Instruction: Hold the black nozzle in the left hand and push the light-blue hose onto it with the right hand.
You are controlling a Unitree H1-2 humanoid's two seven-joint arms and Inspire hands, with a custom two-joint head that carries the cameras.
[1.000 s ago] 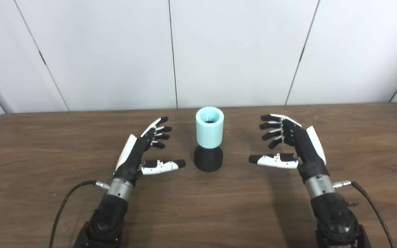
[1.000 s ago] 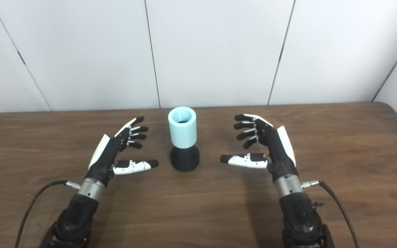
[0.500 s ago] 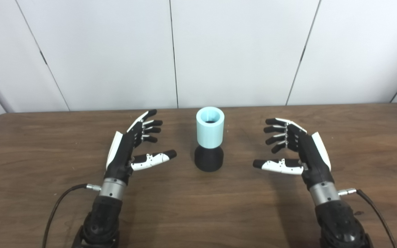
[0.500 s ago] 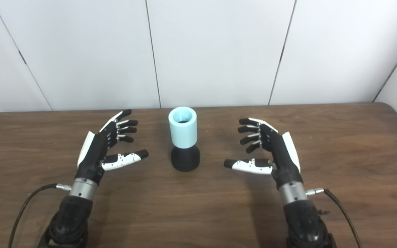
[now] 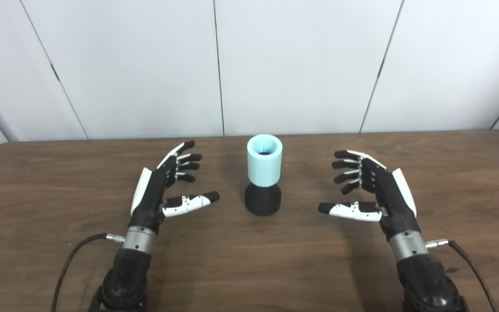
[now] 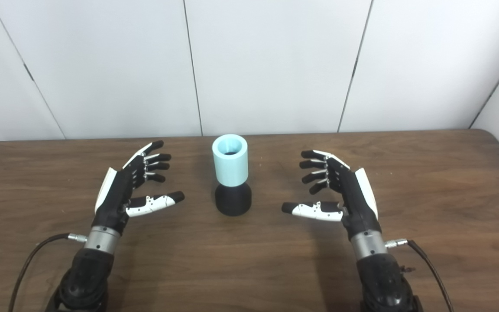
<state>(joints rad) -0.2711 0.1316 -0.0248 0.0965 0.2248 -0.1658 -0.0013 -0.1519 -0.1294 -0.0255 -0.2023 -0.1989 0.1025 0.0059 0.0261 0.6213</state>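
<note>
- Nozzle [image 5: 263, 200], black, is standing upright on the wooden table [image 5: 249, 268], with both hands sitting nearer the camera than it and a little to either side.
- Left hand [image 5: 159, 190] is resting left of the nozzle with fingers spread and thumb pointing toward it, holding nothing and touching neither part; over the last second it has been drawing back and away from the nozzle.
- Right hand [image 5: 377, 190] is mirroring that right of the nozzle, likewise spread and empty, and has also been pulling back slightly.
- Light-blue hose [image 5: 264, 160] is sitting directly on top of the nozzle, its open mouth facing up.
- Judging from this, the joining is looking finished and the hands appear to be retreating.
</note>
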